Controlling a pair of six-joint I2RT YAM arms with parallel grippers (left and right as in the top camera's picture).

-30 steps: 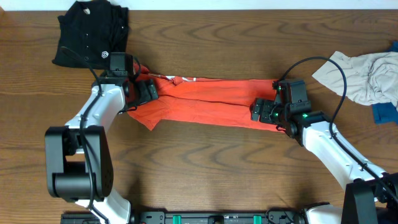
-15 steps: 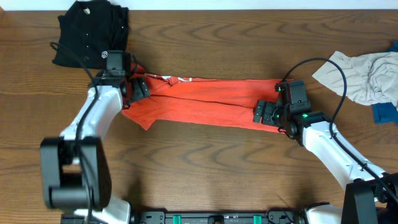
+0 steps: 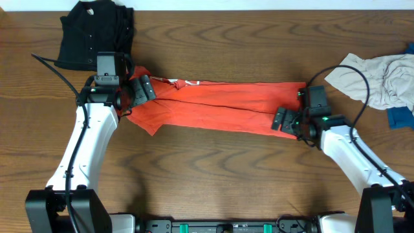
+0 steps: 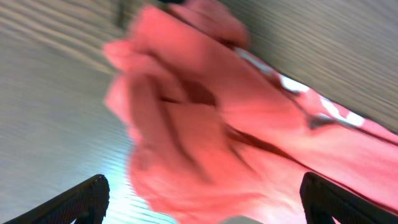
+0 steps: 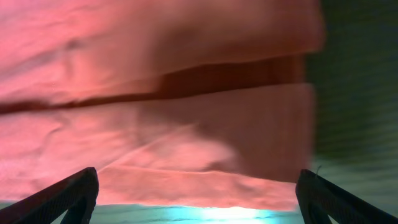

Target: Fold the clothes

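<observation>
Now that both arms have backed outward off the red-orange T-shirt (image 3: 220,103) | left gripper (image 3: 143,90) at its left end, jaws apart | right gripper (image 3: 284,121) at its right end, jaws apart, nothing clamped | T-shirt lies as a long band on the desk (image 3: 207,175) | judged: lengthwise fold laid, cross fold remains

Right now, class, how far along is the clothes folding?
Done: the red T-shirt lies folded lengthwise into a long strip. In hand: nothing; the left gripper and right gripper are open at its two ends. To do: folding the strip across, then the crumpled grey piece and blue piece on the right. The black shirt looks neatly folded.
</observation>
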